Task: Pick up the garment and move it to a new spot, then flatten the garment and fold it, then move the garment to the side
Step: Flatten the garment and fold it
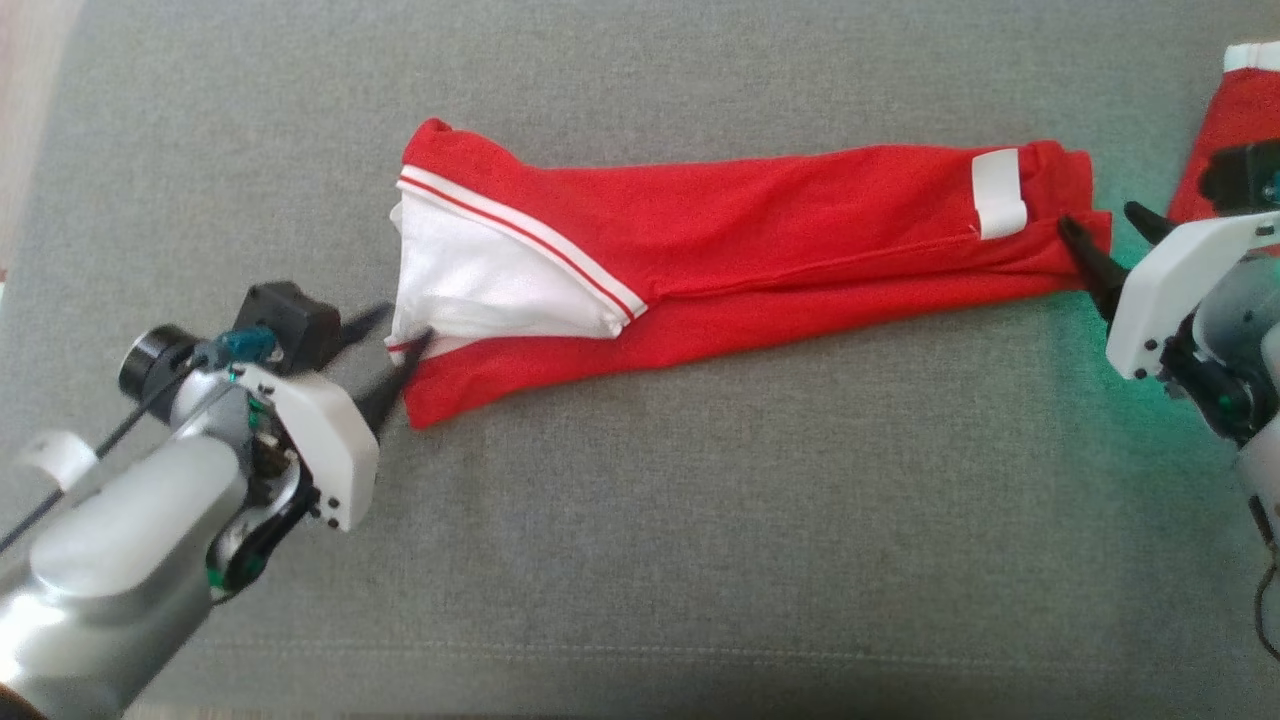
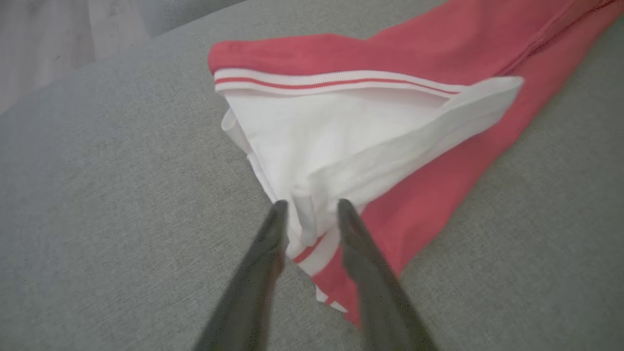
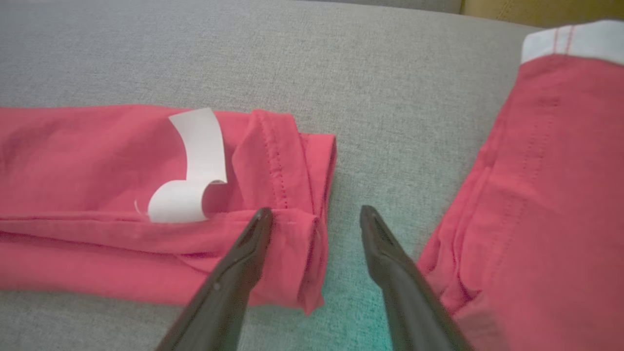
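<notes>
The garment (image 1: 760, 240) is red with a white panel and white-and-red striped trim, and it lies as a long narrow band on the grey cushion (image 1: 700, 520). My left gripper (image 1: 408, 320) is at its left end. In the left wrist view the left gripper (image 2: 312, 204) is open, with a white fold of the garment (image 2: 370, 131) lying loose between the fingers. My right gripper (image 1: 1097, 215) is open at the right end. In the right wrist view one finger of the right gripper (image 3: 316, 209) rests over the hem corner of the garment (image 3: 97, 161) and the other over bare cushion.
A second red piece with a white band (image 1: 1225, 120) lies at the far right, close beside my right gripper and also in the right wrist view (image 3: 546, 170). A white label (image 1: 998, 190) curls up near the garment's right hem. A pale floor strip (image 1: 25, 120) borders the cushion's left edge.
</notes>
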Robot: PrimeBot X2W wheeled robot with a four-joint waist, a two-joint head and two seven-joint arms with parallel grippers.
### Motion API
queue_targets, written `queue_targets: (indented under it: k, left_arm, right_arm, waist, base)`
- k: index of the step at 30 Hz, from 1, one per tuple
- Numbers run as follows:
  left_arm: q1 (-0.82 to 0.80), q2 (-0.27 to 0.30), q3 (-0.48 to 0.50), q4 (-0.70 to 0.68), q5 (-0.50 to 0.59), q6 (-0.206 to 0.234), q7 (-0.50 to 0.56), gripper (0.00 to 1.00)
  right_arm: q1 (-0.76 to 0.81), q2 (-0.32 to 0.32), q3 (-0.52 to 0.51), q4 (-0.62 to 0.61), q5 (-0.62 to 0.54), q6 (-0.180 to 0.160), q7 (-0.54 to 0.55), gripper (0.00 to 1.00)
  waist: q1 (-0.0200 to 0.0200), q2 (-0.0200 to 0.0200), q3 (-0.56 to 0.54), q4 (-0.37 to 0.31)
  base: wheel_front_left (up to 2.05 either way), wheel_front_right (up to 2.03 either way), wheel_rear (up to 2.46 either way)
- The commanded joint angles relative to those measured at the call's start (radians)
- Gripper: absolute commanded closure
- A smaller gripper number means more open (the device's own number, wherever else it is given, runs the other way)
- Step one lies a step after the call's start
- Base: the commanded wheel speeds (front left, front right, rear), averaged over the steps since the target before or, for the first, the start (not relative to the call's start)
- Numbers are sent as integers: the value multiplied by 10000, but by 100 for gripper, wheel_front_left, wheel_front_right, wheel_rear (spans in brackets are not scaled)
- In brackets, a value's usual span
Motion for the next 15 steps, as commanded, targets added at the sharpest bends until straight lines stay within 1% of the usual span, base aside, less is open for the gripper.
queue_targets:
  k: [1,5,9,12,13,15]
  left_arm:
    - [-62,207,474,96,71,212,-318,0]
    - [27,-26,634,307,-29,412,-695,0]
    - [108,-399,1398,461,-425,936,-1505,0]
    - [273,-793,2462,340,-722,1472,-1833,0]
    - [352,-958,3006,164,-744,1653,-1858,0]
    - [711,-1368,4431,-514,-456,1923,-1868,0]
  right_arm:
    - [256,-141,-64,-276,-142,65,75,0]
    - [288,-68,-397,-413,-209,65,-193,0]
    - [333,195,-911,-868,-285,65,-1158,0]
    - [497,475,-1305,-1272,-480,65,-2159,0]
    - [582,591,-1447,-1405,-556,65,-2504,0]
    - [786,786,-1633,-1674,-877,65,-3164,0]
  waist:
    - [1,-1,-129,-35]
    - [1,-1,-277,-35]
    - [1,-1,-505,16]
    - [1,-1,-687,88]
    - [1,-1,-749,118]
    - [1,-1,-846,164]
  base:
    - [0,0,0]
    - [0,0,0]
    - [0,0,0]
    - [0,0,0]
    - [0,0,0]
    - [0,0,0]
